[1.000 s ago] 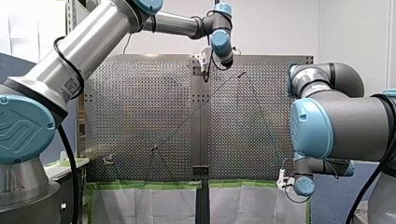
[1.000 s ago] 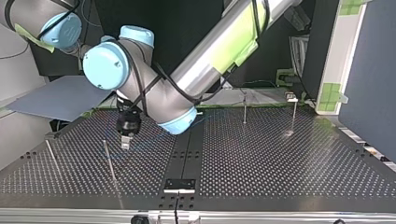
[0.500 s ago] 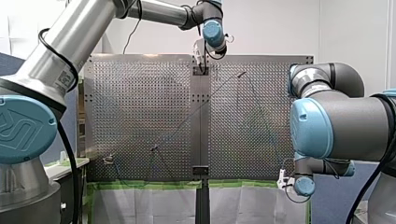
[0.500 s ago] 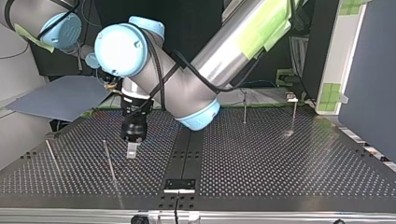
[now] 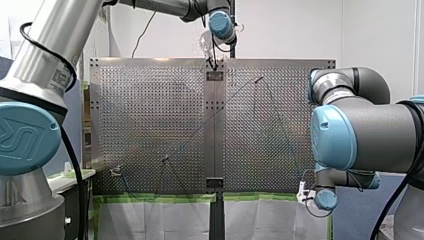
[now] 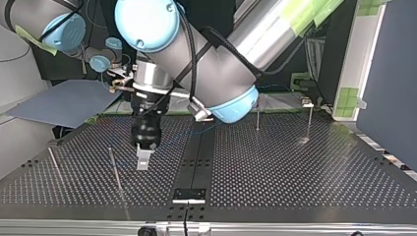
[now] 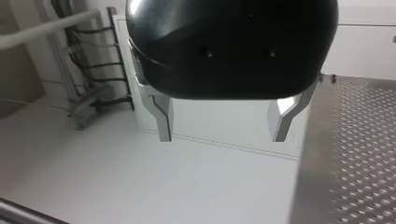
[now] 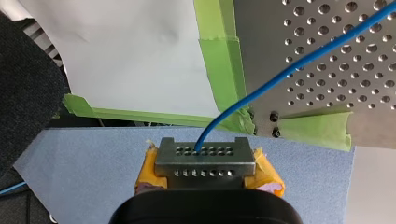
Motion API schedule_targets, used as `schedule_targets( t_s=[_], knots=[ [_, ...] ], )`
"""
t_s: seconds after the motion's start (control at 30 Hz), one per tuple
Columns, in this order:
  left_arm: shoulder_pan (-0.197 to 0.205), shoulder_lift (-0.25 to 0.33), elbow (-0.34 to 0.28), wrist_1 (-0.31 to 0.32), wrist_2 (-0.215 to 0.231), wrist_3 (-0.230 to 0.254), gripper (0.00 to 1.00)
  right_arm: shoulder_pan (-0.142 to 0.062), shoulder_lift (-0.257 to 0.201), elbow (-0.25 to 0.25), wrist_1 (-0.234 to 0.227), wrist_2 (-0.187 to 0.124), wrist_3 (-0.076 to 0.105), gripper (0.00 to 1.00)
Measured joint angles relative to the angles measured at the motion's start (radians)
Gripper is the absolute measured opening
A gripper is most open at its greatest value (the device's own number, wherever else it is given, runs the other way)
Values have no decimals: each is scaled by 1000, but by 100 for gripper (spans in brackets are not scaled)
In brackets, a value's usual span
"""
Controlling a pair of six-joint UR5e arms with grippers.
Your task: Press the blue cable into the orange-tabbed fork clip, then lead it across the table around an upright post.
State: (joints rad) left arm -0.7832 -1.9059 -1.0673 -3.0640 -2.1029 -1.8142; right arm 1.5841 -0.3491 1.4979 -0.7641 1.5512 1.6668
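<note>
The blue cable (image 8: 289, 70) runs from between my right gripper's (image 8: 204, 154) yellow pads out over the perforated table (image 8: 327, 93); that gripper is shut on it. In the front view my right gripper (image 5: 303, 193) hangs off the table's near right corner. From there the thin cable (image 5: 281, 125) climbs to a post (image 5: 259, 79), then slants down to another post (image 5: 164, 159). A small clip (image 5: 116, 171) sits near the front view's lower left. My left gripper (image 7: 224, 123) is open and holds nothing. It hovers above the table (image 6: 143, 158) beside a thin upright post (image 6: 114, 169).
More upright posts (image 6: 257, 114) (image 6: 309, 120) (image 6: 55, 166) stand on the perforated table (image 6: 295, 167). A dark centre strip (image 6: 194, 157) divides it. Green tape (image 8: 224, 60) lines the table's edge, and a blue-grey board (image 8: 93, 158) lies beneath my right gripper.
My left arm has swung toward the table's edge nearest the top view camera, its gripper rising and shifting slightly right there. The right arm and cable have not moved.
</note>
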Motion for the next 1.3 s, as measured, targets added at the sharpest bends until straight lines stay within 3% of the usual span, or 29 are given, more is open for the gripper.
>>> schedule_targets(
  t_s=[0.27,0.67,1.3],
  knots=[
    [0,79,-79,79,-1,-4,100,2,0,-1,4,0,-15,0],
    [-5,206,-206,200,-1,-54,100,3,0,-2,9,0,-19,0],
    [-5,390,-393,214,4,-144,100,5,0,-1,11,0,-26,0]
  ],
)
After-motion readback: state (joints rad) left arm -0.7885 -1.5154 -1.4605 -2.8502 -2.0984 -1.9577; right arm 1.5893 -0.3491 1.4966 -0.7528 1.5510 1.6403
